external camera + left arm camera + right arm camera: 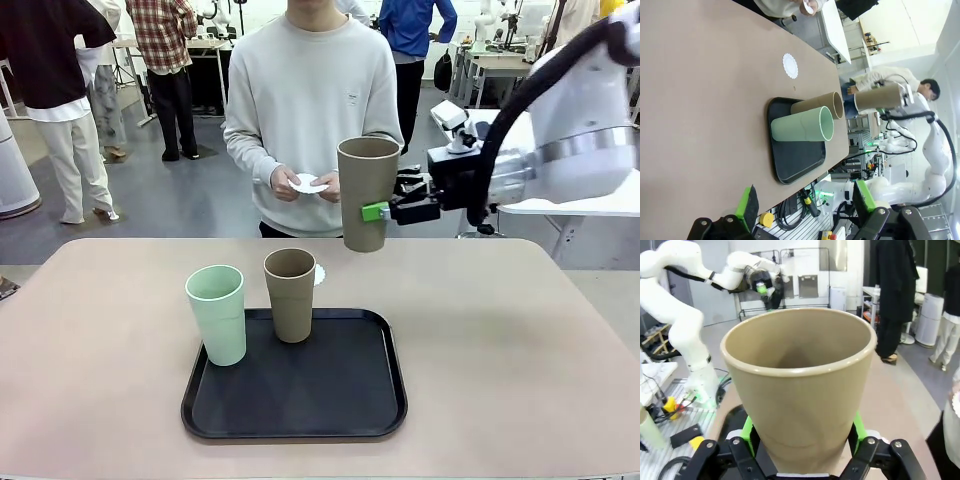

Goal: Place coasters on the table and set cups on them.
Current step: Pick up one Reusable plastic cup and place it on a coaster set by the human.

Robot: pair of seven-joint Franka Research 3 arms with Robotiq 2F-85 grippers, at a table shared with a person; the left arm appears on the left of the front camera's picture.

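Nearest, the left jaws are spread wide with nothing between them. The mint cup (217,315) and a brown cup (290,295) are seen upright on the black tray (340,390), not yet set on coasters. Just beyond it one coaster (318,273) is laid bare on the table (520,350). Farther off, the third cup (366,195) is pinched in mid-air by the right jaws, and another coaster (308,184) is held in the person's hands (286,182).

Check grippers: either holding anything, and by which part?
Right gripper holds a brown cup in the air, fingers clamped on its lower side wall. Left gripper is open, holding nothing.
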